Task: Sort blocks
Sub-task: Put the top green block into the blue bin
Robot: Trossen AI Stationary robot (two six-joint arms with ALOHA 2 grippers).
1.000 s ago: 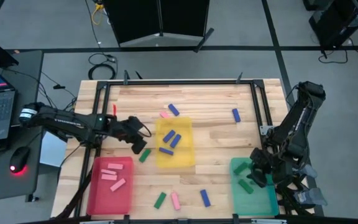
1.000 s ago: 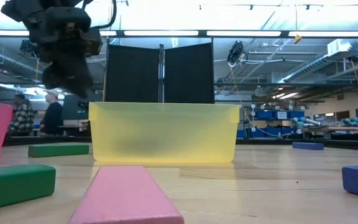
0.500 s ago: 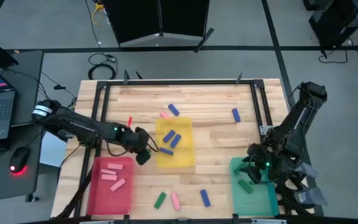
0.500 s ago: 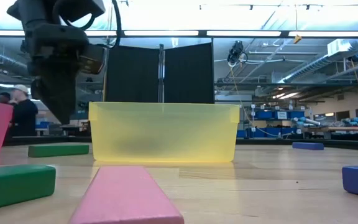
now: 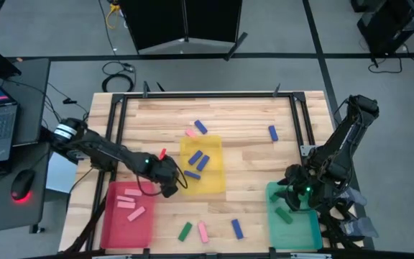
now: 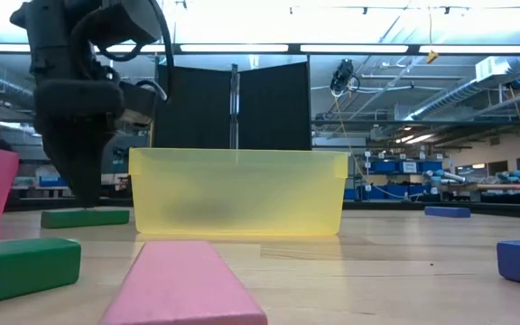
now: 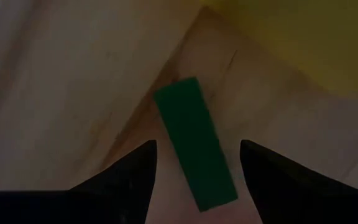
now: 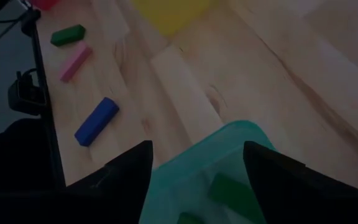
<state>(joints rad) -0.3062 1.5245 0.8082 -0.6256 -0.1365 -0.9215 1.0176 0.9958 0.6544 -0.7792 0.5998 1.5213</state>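
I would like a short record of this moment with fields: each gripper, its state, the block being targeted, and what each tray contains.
left gripper: open, lowered over the green block beside the yellow tray, fingers either side of it, not yet closed
right gripper: open, above the teal tray, holding nothing
red tray: four pink blocks
yellow tray: blue blocks
teal tray: green blocks
loose on the table: blue, pink and green blocks
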